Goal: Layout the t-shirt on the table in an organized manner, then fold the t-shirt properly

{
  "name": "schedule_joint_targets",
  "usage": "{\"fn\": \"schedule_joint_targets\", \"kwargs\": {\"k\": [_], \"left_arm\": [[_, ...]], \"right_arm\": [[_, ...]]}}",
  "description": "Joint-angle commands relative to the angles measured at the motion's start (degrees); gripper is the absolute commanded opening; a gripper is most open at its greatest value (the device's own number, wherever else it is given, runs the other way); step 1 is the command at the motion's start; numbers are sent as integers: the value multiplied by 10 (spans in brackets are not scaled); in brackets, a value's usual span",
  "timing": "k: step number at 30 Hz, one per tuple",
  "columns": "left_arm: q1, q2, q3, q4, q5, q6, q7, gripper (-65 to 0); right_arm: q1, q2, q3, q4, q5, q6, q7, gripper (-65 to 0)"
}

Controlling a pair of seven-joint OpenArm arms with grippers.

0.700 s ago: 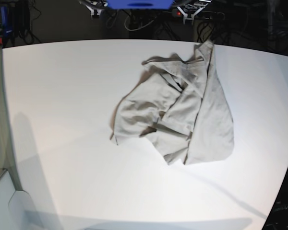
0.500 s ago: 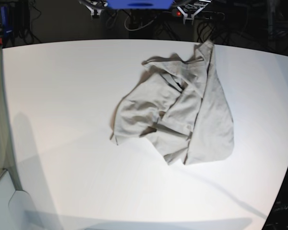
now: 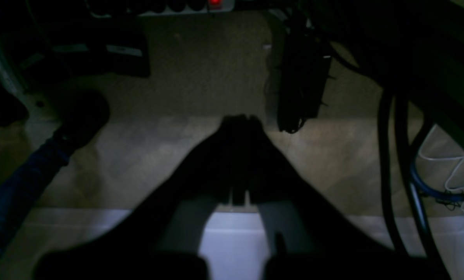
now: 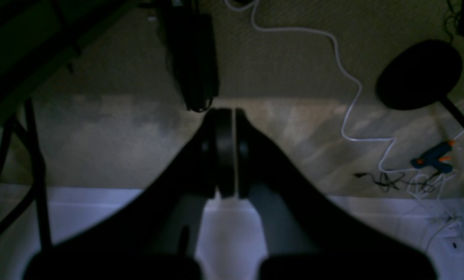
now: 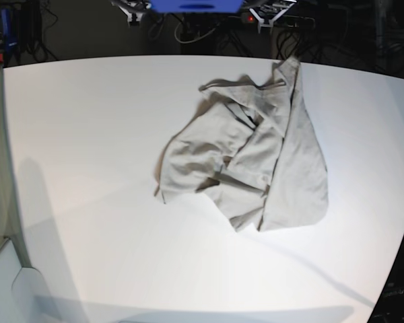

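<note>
The t-shirt (image 5: 256, 158) lies crumpled in a beige-grey heap on the right half of the white table (image 5: 87, 134), with folds piled over each other and one flap reaching toward the far edge. Both arms are drawn back beyond the table's far edge. In the left wrist view my left gripper (image 3: 238, 120) is shut and empty, hanging over the carpet with the foot of a white wall at the bottom. The right gripper (image 4: 226, 112) is also shut on nothing, above the floor just past the table (image 4: 224, 233). In the base view only their ends show: left (image 5: 266, 13), right (image 5: 131, 10).
Off the table's far side lie carpet, black cables (image 3: 387, 163), a hanging dark box (image 3: 302, 89), a white cord (image 4: 348, 81), a blue glue gun (image 4: 434, 157) and a black round stand base (image 4: 419, 74). A dark blue limb-like shape (image 3: 18, 186) is at the left.
</note>
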Motion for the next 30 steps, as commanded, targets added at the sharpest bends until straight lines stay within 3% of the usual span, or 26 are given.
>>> {"fn": "schedule_joint_targets", "kwargs": {"k": [1,11,19,24,30], "left_arm": [[12,-3,-1,3,2,8,1,-647],[130,-46,-1,174,1,8,-7,-647],[261,-68,-2,392,-2,9,-5,-647],[353,-85,-40,541,-48,6,-4,-647],[437,-112,-49,695,-60,6,-4,-647]], "right_arm": [[-16,-2,0,11,0,-13,-3,-650],[-198,30,-1,293,-1,-13,-4,-650],[-331,43,-1,514,-1,-13,-4,-650],[-401,46,-1,649,-1,-13,-4,-650],[-482,54,0,824,-1,-13,-4,-650]]}}
